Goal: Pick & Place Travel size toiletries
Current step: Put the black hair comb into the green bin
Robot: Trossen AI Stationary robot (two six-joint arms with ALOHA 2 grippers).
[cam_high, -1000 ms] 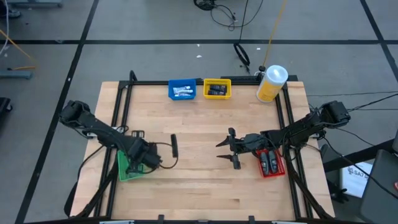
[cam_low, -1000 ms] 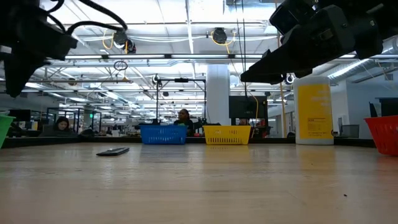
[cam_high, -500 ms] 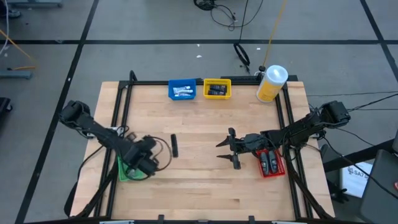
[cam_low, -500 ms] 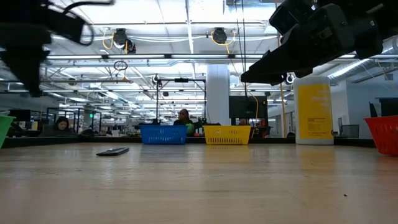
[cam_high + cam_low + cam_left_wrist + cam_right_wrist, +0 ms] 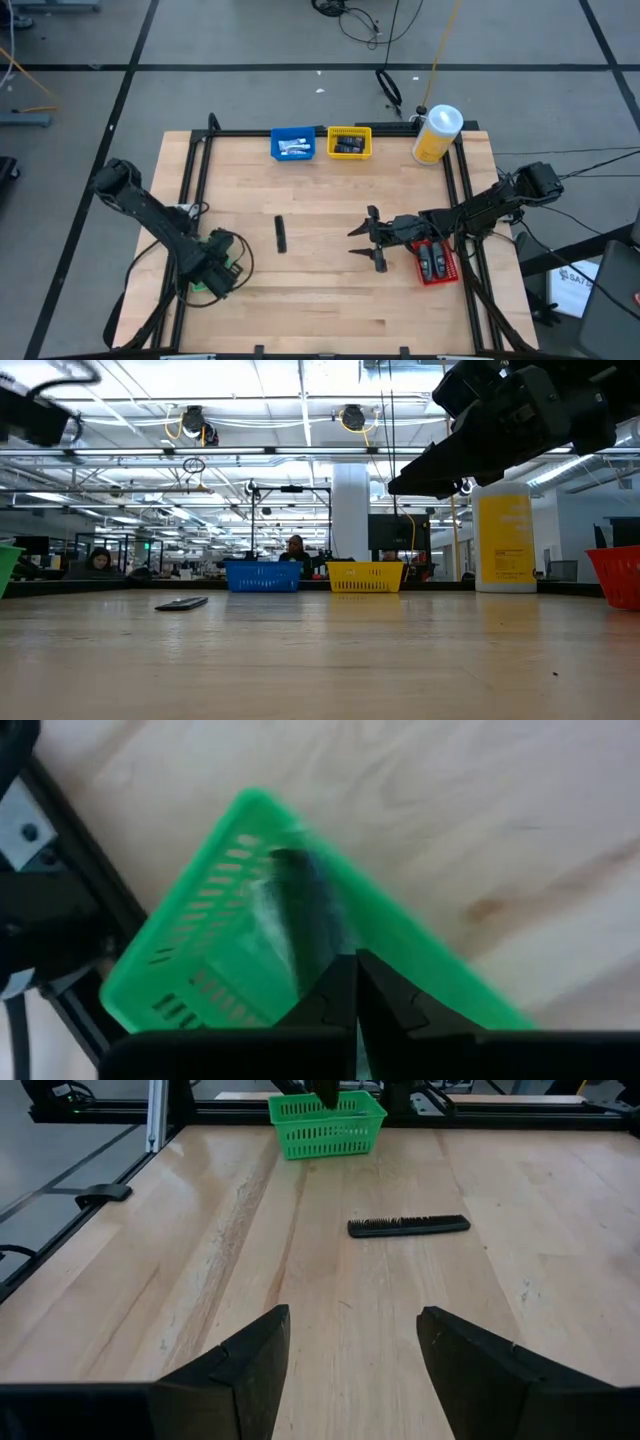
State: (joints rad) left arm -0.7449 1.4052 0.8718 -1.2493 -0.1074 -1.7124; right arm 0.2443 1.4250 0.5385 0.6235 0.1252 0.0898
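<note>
My left gripper (image 5: 216,268) hangs over the green bin (image 5: 190,960) at the table's near left, its fingers (image 5: 356,988) shut with nothing between them. A dark, blurred toiletry (image 5: 305,920) shows inside the bin just beyond the fingertips, apart from them. My right gripper (image 5: 364,241) waits open above the table's middle right, empty (image 5: 350,1350). White toiletries lie in the blue bin (image 5: 292,144), and dark ones lie in the yellow bin (image 5: 349,142) and the red bin (image 5: 436,262).
A black comb (image 5: 281,234) lies flat on the wood between the two grippers, also seen from the right wrist as the comb (image 5: 408,1226). A large yellow canister (image 5: 437,134) with a white lid stands at the far right corner. Black frame rails run along the table's left and right sides.
My left gripper has closed and still hangs over the green bin. In the low view it has risen and left the picture at the upper left. The right arm has kept still.
</note>
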